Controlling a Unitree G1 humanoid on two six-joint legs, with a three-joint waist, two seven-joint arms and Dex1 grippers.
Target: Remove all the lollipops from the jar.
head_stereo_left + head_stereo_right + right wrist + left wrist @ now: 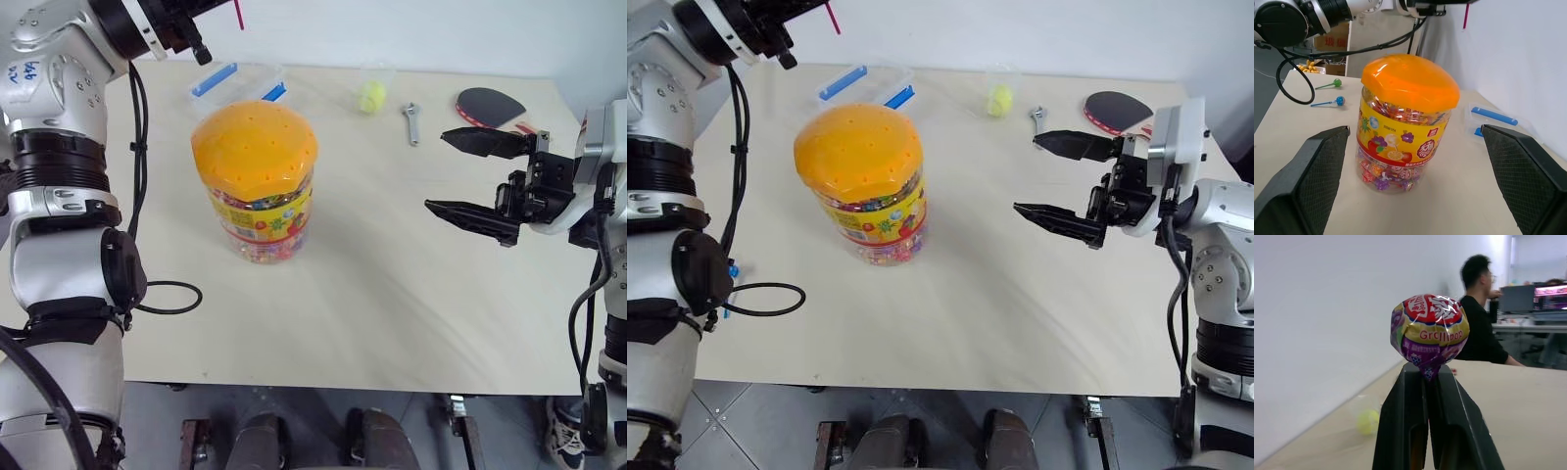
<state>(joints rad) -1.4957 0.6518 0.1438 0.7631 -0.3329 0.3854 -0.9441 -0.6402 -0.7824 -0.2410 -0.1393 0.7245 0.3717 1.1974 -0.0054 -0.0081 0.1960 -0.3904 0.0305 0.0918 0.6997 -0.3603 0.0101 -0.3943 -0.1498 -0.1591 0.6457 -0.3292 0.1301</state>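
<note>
Pinched at the neck between pressed-together fingers [1400,431] of left gripper [1429,377]: purple-wrapped lollipop [1429,330], high above jar [257,176]; right gripper [458,172] spread beside jar.

The jar [257,181] stands upright on the worktop [392,294], a clear cylinder with a domed orange lid, a yellow-red label and small wrapped sweets inside. The purple lollipop [1429,331], in a shiny printed wrapper, is raised well above the jar, pinched at its neck. The green lollipop [1336,82] and the blue lollipop [1339,101] lie on the worktop to the left of the jar, near each other.
</note>
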